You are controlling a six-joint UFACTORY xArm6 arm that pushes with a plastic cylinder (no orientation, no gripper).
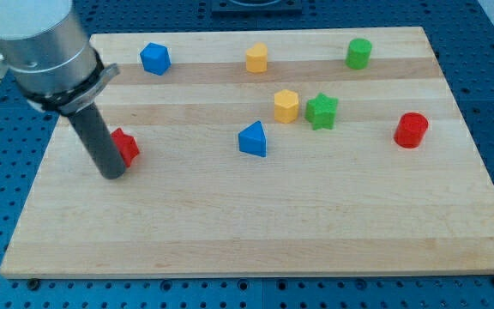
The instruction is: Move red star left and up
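Note:
The red star [127, 147] lies on the left part of the wooden board [256, 223], partly hidden behind my rod. My tip [112, 174] rests on the board just left of and slightly below the star, touching or nearly touching it. The rod rises up and to the left to the grey arm body at the view's top left.
A blue block [154, 58], a yellow block [257, 58] and a green cylinder [359, 53] stand along the top. A yellow hexagon [286, 106] and a green star [322, 111] sit side by side at centre right. A blue triangle [253, 139] is at centre, a red cylinder [411, 130] at right.

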